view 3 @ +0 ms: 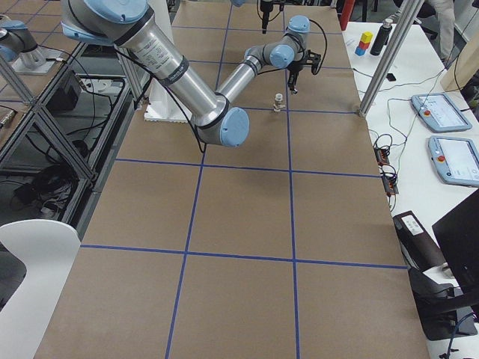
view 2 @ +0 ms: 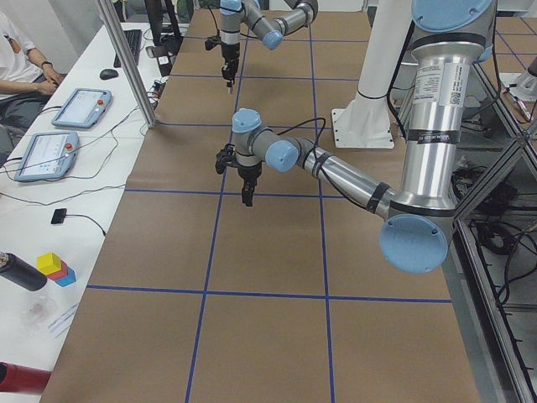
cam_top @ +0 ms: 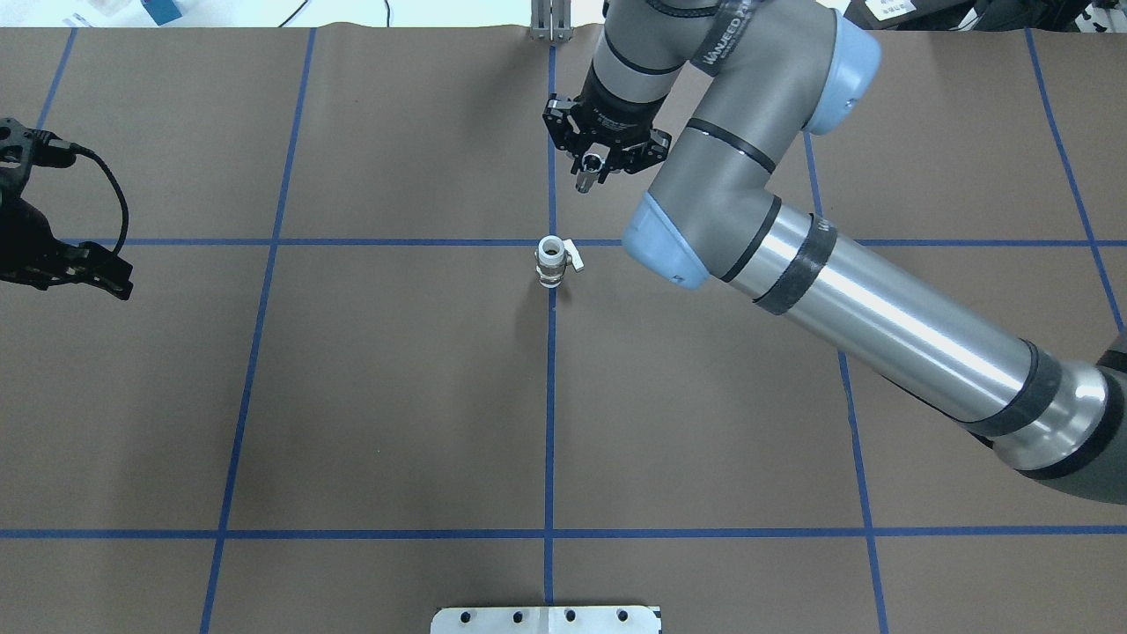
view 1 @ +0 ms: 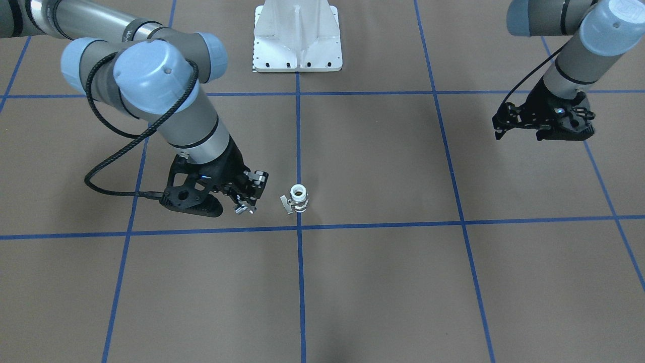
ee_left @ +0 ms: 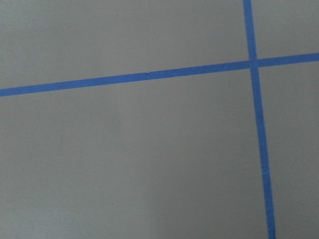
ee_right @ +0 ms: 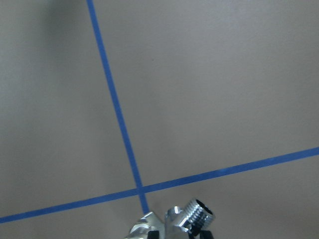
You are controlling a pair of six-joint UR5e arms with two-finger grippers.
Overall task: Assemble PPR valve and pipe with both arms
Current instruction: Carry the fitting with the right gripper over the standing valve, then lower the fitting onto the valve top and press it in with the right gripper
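Observation:
The PPR valve (view 1: 299,197) stands upright on the brown table, white tube end up, its pale handle pointing toward my right arm. It also shows in the overhead view (cam_top: 550,261) and the exterior right view (view 3: 278,101). My right gripper (view 1: 248,200) is shut on the chrome pipe (view 1: 245,207) and holds it above the table, beside the valve and apart from it. The pipe's threaded end shows in the right wrist view (ee_right: 195,214). My left gripper (view 1: 521,133) hangs open and empty far off to my left side (cam_top: 79,269).
Blue tape lines (cam_top: 550,396) cross the brown table in a grid. The white pedestal base (view 1: 297,38) stands at the robot's edge of the table. The left wrist view shows only table and tape (ee_left: 254,62). Tablets and blocks lie on a side bench (view 2: 50,151).

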